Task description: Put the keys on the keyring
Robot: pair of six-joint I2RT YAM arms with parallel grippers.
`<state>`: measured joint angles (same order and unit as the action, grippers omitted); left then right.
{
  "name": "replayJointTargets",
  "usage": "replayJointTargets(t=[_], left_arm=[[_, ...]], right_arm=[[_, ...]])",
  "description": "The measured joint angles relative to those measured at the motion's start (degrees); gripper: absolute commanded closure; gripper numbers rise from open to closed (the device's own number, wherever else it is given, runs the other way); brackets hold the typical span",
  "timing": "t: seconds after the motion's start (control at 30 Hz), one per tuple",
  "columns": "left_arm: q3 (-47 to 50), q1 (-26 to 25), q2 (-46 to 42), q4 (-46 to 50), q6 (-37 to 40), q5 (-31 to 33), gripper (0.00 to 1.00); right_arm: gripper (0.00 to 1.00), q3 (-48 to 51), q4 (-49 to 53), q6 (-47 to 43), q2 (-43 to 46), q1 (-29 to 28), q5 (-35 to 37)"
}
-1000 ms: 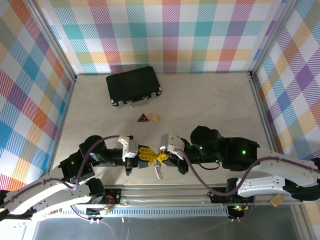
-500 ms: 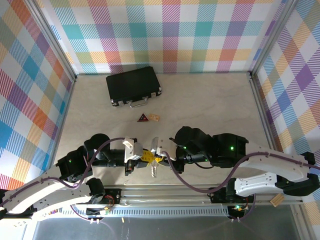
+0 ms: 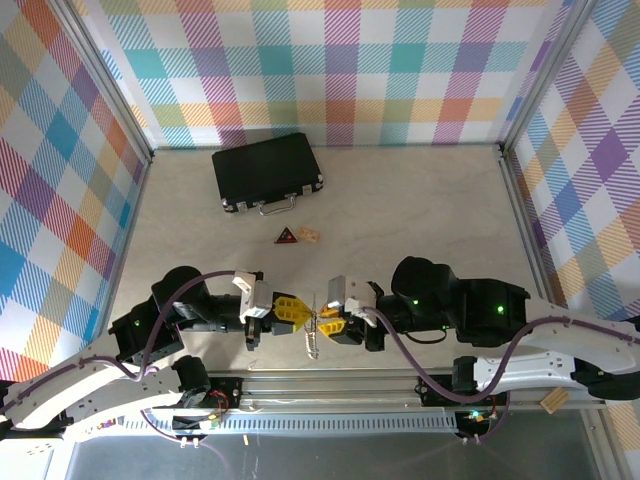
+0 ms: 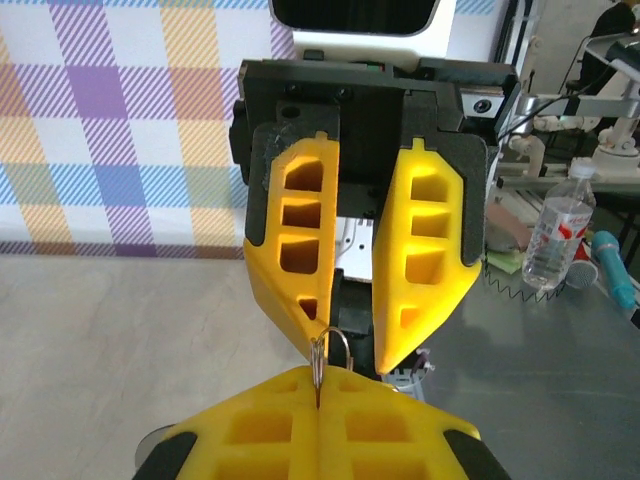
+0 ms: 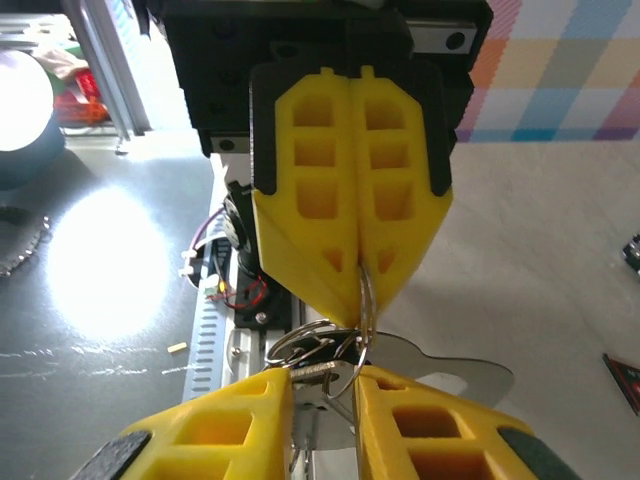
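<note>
plaid-patterned walls enclose a pale bench [image 3: 420,210] on three sides. at the far side of the bench lies a black case [image 3: 266,172], its metal handle toward the arms. just nearer, a small dark-red triangle [image 3: 287,236] and a tan chip [image 3: 309,234] sit side by side, well apart from both arms.

both arms are folded inward at the near edge, tip to tip.

left tool [image 3: 297,314]: jaws fully closed, pinching the thin wire loop of the keyring [image 3: 313,338] at the fingertips. the left wrist view shows the loop standing on edge out of the seam between the two yellow fingers [image 4: 250,440].

right tool [image 3: 327,323]: jaws slightly apart, facing the left tool and near it. in the right wrist view a cluster of small silver rings and a metal piece lies in the gap between its fingers [image 5: 230,420] (whether the pads press on the metal cannot be told). the key [image 5: 450,368] sits at this cluster, its flat silver blade pointing toward the right of that view.

the keyring is off the bench, suspended between the two tools above the near edge.
</note>
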<state>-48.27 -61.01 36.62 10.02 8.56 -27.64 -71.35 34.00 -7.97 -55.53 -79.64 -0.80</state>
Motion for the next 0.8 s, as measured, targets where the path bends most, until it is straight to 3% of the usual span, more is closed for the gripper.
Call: replayJointTargets(t=[0.8], left_arm=[[2.71,0.0,-0.11,-10.19,-3.93,-3.43,1.0]], right_arm=[[0.7,3.06,-5.79,0.72,2.43,-0.22,1.09]])
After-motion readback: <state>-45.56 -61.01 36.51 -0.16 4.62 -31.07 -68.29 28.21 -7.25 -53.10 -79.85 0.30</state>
